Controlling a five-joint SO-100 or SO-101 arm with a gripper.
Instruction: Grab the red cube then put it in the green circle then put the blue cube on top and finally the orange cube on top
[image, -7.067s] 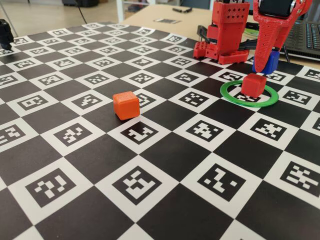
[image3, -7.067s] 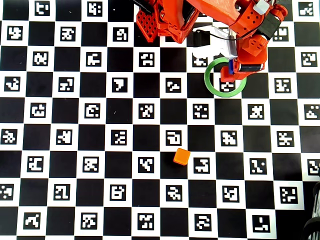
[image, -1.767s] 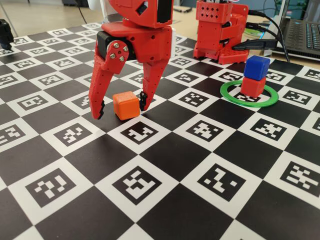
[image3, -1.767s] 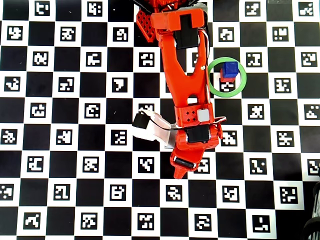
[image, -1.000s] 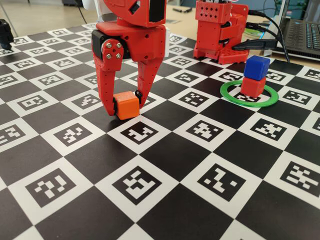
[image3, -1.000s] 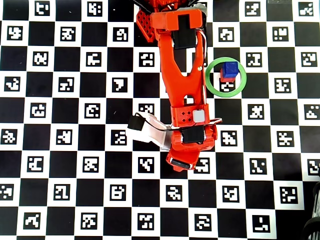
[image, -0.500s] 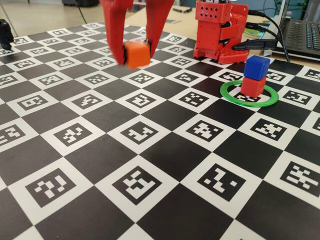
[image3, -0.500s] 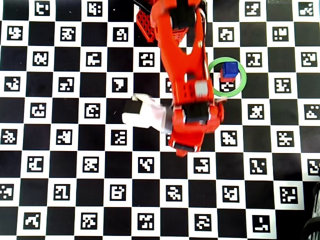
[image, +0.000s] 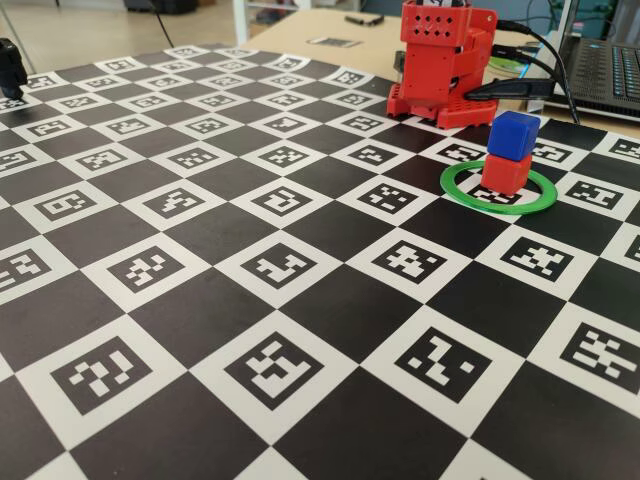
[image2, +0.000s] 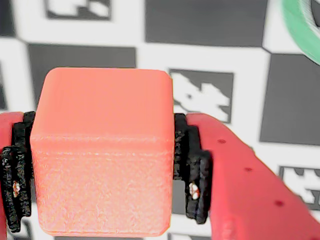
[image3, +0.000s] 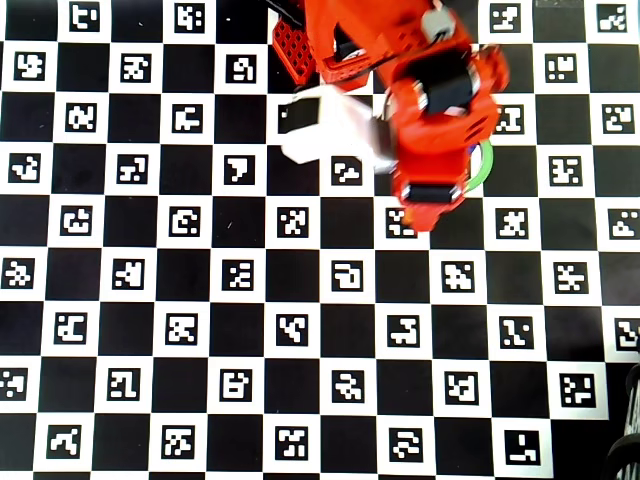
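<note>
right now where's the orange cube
In the wrist view the orange cube is off the board, clamped between the black pads of the red fingers, with the green circle at the top right corner.

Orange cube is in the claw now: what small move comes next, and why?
Probably carry it sideways until it hangs over the blue cube, keeping it high. The claw is shut on the orange cube, the blue cube sits on the red cube inside the green circle, and the circle only edges the wrist view.
</note>
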